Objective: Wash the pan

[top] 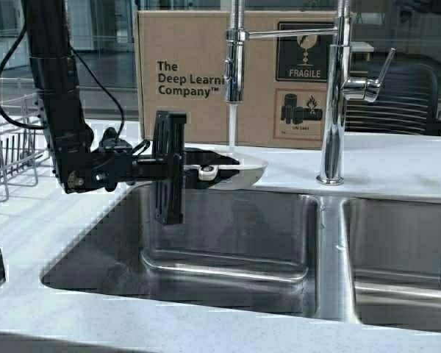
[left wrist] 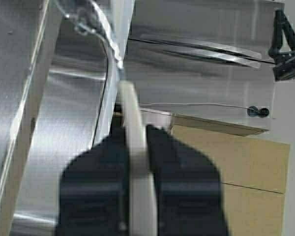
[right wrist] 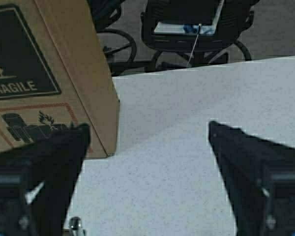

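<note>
The cream pan [top: 241, 167] is held level over the back edge of the left sink basin [top: 228, 235]. A stream of water [top: 233, 125] from the pull-down sprayer [top: 234, 66] falls into it. My left gripper [top: 197, 171] reaches in from the left and is shut on the pan's pale handle [top: 208, 172]. In the left wrist view the handle [left wrist: 136, 162] is clamped between the black fingers of the left gripper [left wrist: 136, 130]. My right gripper [right wrist: 147, 147] is open and empty above the speckled counter; it shows in part at the top right edge of the high view.
A tall chrome faucet [top: 336, 95] stands on the counter between the two basins, with the right basin [top: 404, 257] to its right. A cardboard box [top: 198, 73] stands behind the sink. A wire dish rack [top: 7, 147] is at the left.
</note>
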Robot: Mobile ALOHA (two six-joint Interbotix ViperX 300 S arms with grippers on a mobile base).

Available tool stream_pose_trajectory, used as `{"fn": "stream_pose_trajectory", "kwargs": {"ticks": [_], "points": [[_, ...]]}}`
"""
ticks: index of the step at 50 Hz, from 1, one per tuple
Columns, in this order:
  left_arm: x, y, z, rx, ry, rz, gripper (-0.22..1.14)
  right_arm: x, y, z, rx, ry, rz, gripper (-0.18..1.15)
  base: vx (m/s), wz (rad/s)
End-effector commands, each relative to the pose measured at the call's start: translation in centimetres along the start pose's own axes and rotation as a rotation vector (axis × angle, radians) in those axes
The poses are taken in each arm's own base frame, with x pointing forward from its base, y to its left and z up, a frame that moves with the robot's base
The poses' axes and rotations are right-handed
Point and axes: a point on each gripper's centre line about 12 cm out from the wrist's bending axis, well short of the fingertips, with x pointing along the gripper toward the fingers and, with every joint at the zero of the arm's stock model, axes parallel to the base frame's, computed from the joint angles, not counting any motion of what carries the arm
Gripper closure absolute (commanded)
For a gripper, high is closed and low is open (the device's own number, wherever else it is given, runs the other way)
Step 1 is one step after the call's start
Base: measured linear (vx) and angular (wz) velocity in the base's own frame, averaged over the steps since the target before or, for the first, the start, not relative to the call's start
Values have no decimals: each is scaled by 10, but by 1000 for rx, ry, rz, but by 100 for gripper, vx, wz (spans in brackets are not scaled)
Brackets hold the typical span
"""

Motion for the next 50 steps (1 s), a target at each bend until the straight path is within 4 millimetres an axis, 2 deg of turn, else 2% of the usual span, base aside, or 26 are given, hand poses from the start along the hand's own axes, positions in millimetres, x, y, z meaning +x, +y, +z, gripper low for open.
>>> {"fn": "stream_pose_trajectory", "kwargs": {"ticks": [1,6,10,13,20,22,24,28,30,36,50], "points": [[6,-14,3,40,4,-55,89,-11,3,10,-4,-30,8,-5,0,0],[6,-14,2,39,4,-53,89,-7,0,-7,11,11,0,-2,0,0],[6,-14,2,38,4,-54,89,-1,-3,-23,19,45,-7,11,0,0],[6,-13,2,37,5,-55,89,5,-4,-32,26,64,-11,30,0,0],[5,-14,2,34,6,-65,89,14,-7,-48,51,99,-20,95,0,0],[5,-14,2,34,6,-65,89,18,-8,-50,60,104,-22,106,0,0],[5,-14,2,34,7,-66,89,22,-7,-52,68,110,-21,105,0,0],[6,-14,2,35,8,-66,89,29,-4,-56,76,124,-17,90,0,0],[6,-14,2,35,6,-66,89,31,-2,-57,73,134,-14,87,0,0],[7,-13,3,36,7,-69,89,35,13,-58,49,153,13,92,0,0],[8,-10,4,33,6,-65,89,37,71,-48,-76,136,137,92,0,0]]}}
